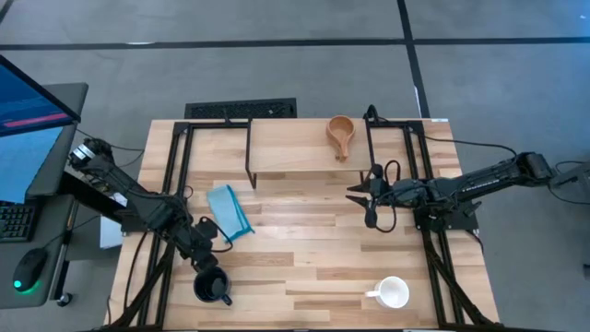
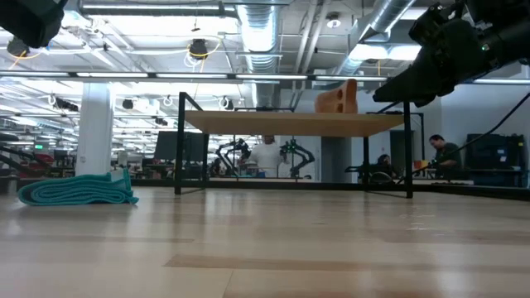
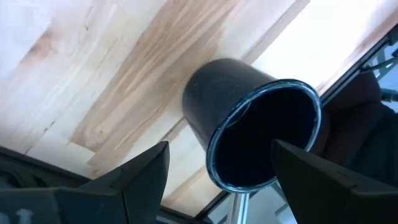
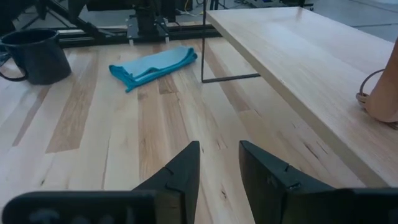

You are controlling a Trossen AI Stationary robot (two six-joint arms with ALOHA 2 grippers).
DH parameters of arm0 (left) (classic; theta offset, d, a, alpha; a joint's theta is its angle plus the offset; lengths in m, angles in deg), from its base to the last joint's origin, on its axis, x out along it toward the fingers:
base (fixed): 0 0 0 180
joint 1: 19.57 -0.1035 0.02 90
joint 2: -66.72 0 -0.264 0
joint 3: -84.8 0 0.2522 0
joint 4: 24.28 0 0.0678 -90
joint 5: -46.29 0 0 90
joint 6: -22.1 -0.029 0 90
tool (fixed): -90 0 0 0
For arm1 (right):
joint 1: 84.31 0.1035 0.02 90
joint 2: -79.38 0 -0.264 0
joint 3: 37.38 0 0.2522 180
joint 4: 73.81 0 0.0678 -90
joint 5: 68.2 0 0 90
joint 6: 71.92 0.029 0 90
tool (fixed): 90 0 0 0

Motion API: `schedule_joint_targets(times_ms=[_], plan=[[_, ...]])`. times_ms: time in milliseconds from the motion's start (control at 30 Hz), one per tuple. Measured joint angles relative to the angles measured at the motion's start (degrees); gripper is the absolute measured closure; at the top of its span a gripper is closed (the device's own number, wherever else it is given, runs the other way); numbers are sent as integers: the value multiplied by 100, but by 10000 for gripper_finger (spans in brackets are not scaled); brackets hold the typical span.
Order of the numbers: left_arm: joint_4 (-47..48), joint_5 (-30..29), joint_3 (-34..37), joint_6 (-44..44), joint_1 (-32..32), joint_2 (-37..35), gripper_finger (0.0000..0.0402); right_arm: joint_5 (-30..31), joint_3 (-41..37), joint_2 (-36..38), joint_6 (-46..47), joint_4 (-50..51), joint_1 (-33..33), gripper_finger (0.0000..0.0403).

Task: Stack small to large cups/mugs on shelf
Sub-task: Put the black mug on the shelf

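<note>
From above, the tan wooden cup (image 1: 340, 134) sits on the shelf (image 1: 295, 148), the white mug (image 1: 394, 293) near the tabletop's (image 1: 304, 258) front edge, the dark mug (image 1: 211, 286) just beside the left end effector (image 1: 205, 261). Low view — the blue cloth (image 2: 79, 189) and shelf show clearly. Left wrist: fingers (image 3: 140, 177) spread wide around the mug, not touching. Right wrist: the right end effector (image 4: 217, 163) hovers empty, fingers narrowly apart, near the shelf.

Two dark jointed arms, black cables
</note>
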Motion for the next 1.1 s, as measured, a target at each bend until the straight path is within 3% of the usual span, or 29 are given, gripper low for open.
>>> schedule_joint_targets(times_ms=[233,500,1100], plan=[[126,-66,0,42,40,277,129,0,0,0,0,-3,0,269],[114,769,0,-227,184,961,129,0,0,2,-2,-8,-2,269],[206,278,0,-39,201,1126,138,0,0,0,48,-47,0,269]])
